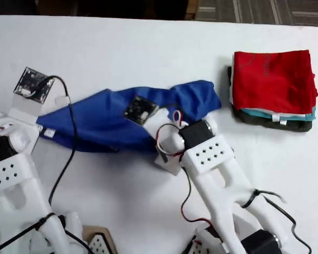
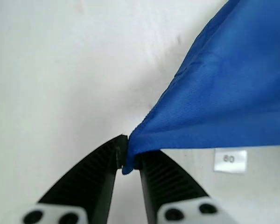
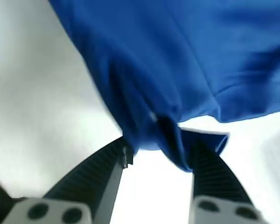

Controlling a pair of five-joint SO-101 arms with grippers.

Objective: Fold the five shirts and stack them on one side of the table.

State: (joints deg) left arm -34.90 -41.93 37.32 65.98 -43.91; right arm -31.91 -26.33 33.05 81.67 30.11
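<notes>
pinching the left corner of the blue shirt (image 1: 111,119) tight, the left gripper (image 2: 129,156) looks like it's anchoring that end so the cloth lies stretched across the middle of the table (image 1: 122,42). the right gripper (image 3: 158,149) is spread wide around a bunched bit of the shirt's near edge further right, not clamped, i'd guess lining up a grab for the fold. the stack of folded shirts (image 1: 273,87), red on top, sits far right, well apart.

Matt cloth shirt (image 1: 106,121); smooth table (image 1: 122,47)
</notes>
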